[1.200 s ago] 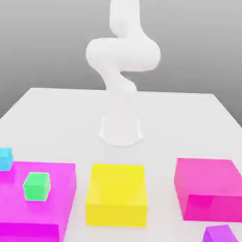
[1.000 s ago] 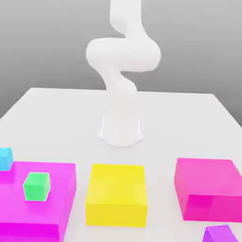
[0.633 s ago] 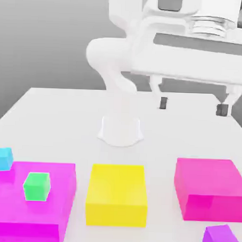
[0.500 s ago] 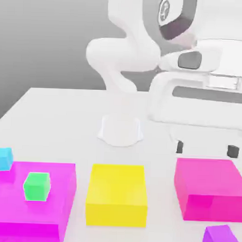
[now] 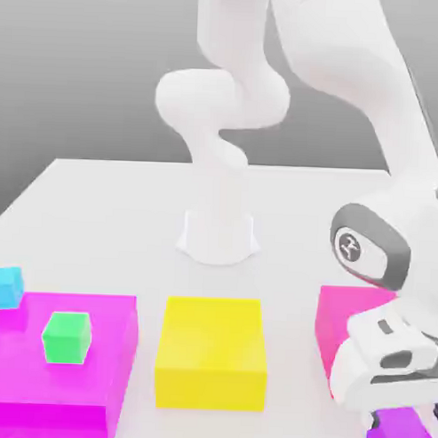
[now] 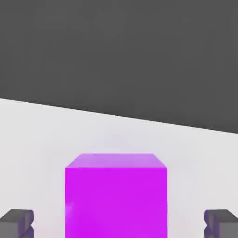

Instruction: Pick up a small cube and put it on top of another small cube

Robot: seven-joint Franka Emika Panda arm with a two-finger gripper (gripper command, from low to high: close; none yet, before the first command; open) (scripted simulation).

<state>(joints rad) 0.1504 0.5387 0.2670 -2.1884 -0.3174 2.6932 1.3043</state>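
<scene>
A small purple cube (image 5: 400, 435) sits on the white table at the exterior view's lower right, mostly in plain view beneath my hand. My gripper (image 5: 404, 421) is lowered over it and open. In the hand view the purple cube (image 6: 116, 195) fills the space between the two dark fingertips (image 6: 16, 223), with a gap on each side. A small green cube (image 5: 66, 337) rests on top of a large magenta block (image 5: 21, 385) at the exterior view's left. A small cyan cube (image 5: 5, 287) stands on that block too, at its back edge.
A large yellow block (image 5: 211, 351) lies in the front middle. A large pink block (image 5: 342, 317) at the exterior view's right is partly covered by my arm. The arm's white base (image 5: 218, 236) stands at the table's centre.
My arm has swung into view and come down to the exterior view's lower right, over the pink block, until the open fingers straddle the purple cube. No cube has moved.
</scene>
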